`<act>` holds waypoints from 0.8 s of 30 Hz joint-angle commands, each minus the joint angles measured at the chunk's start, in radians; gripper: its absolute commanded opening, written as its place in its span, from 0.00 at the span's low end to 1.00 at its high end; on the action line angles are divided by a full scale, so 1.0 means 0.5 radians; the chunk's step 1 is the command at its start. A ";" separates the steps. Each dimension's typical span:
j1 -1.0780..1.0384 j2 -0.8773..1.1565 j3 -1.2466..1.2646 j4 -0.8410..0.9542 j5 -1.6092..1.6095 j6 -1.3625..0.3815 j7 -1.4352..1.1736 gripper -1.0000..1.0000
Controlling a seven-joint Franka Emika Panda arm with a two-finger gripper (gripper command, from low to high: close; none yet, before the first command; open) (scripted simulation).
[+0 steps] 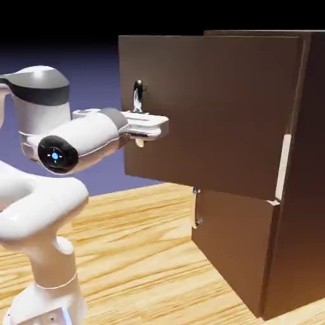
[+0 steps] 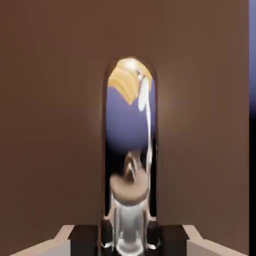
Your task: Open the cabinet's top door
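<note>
The dark brown cabinet (image 1: 298,190) stands at the right. Its top door (image 1: 216,114) is swung partly out from the cabinet body, with its free edge toward the exterior view's left. The silver bar handle (image 1: 137,95) sticks up at that free edge. My gripper (image 1: 146,134) reaches level from the left and is shut on the handle's lower part. In the hand view the shiny handle (image 2: 131,150) runs up between my dark fingers (image 2: 85,239) and mirrors the room, with my gripper (image 2: 129,240) shut on it. The door's brown panel (image 2: 50,125) fills the rest.
The shorter lower door (image 1: 235,247) sits shut below, its small silver handle (image 1: 197,206) at its left edge. The wooden table (image 1: 139,254) spreads under the arm. My white arm rises from the lower left.
</note>
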 commanded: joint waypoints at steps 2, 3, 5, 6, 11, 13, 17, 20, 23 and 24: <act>0.059 0.145 -0.130 0.094 -0.128 -0.105 -0.071 0.00; 0.094 0.217 -0.193 0.144 -0.188 -0.156 -0.105 0.00; 0.172 0.362 -0.315 0.253 -0.300 -0.260 -0.172 0.00; 0.215 0.435 -0.376 0.311 -0.353 -0.314 -0.205 0.00; 0.476 0.797 -0.679 0.636 -0.584 -0.599 -0.366 0.00; 0.597 0.942 -0.804 0.780 -0.659 -0.723 -0.431 0.00; 0.852 1.217 -1.055 1.070 -0.776 -0.974 -0.565 0.00; 1.055 1.421 -1.257 1.287 -0.841 -1.167 -0.676 0.00; 1.265 1.618 -1.475 1.493 -0.890 -1.357 -0.799 0.00; 1.332 1.679 -1.547 1.554 -0.903 -1.415 -0.840 0.00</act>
